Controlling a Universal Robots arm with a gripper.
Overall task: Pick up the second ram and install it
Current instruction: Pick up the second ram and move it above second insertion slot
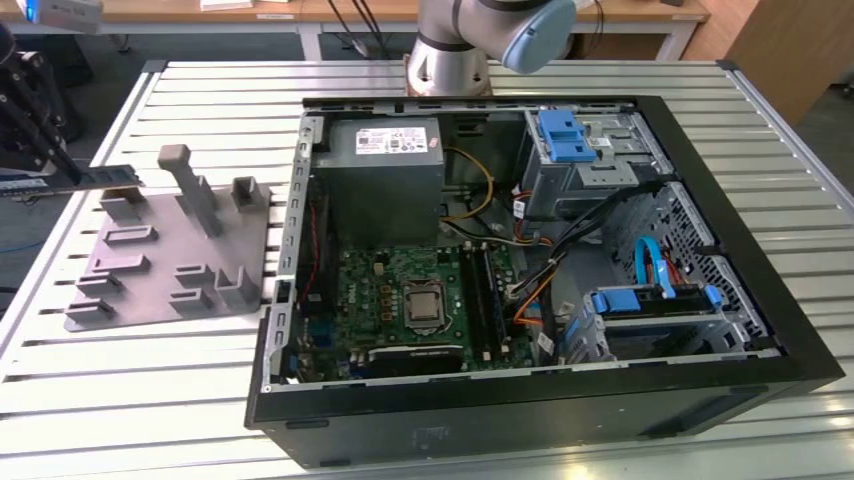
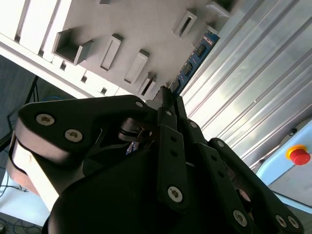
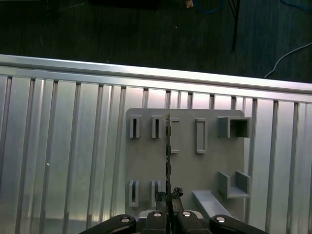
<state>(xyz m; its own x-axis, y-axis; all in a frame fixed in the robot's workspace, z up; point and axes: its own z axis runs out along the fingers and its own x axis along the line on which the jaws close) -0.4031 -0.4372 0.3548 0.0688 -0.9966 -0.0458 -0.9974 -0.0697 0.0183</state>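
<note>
At the exterior view's left, above the grey holder tray (image 1: 154,255), we note the fingers (image 3: 176,193) clamped narrow on the middle of the second ram (image 3: 168,146). The open computer case (image 1: 534,420) stands beside the tray on the slatted surface (image 1: 134,400).

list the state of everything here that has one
second ram: on edge, gripped near its middle, over the holder tray
gripper: shut on the second ram
holder tray: lying flat on the table
computer case: lying on its side, side panel off, motherboard exposed
</note>
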